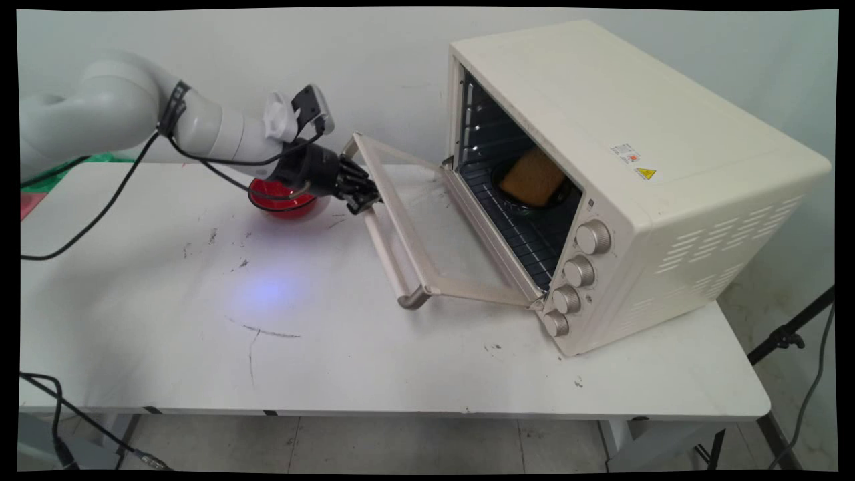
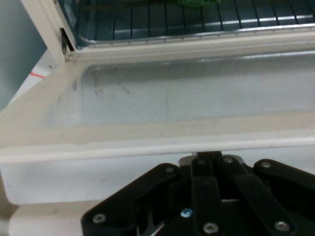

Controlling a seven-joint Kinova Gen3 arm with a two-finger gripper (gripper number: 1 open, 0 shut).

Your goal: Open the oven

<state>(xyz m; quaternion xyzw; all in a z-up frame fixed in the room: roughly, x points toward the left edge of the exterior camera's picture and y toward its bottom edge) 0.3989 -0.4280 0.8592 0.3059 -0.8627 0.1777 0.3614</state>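
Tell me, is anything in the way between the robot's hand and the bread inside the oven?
Yes. The oven's door hangs half open, tilted between the gripper and the bread. The gripper sits right at the door's handle edge, outside. The bread rests on a dark dish on the oven rack, behind the door.

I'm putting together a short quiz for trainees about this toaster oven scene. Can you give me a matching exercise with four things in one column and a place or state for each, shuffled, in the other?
Things:
1. oven door
2. bread slice
3. red bowl
4. hand

Places or states:
A. on the table behind the arm's wrist
B. at the door's top edge, near the handle
C. hanging partly open, hinged at the bottom
D. inside the oven on a dark plate

Pairs: 1-C, 2-D, 3-A, 4-B
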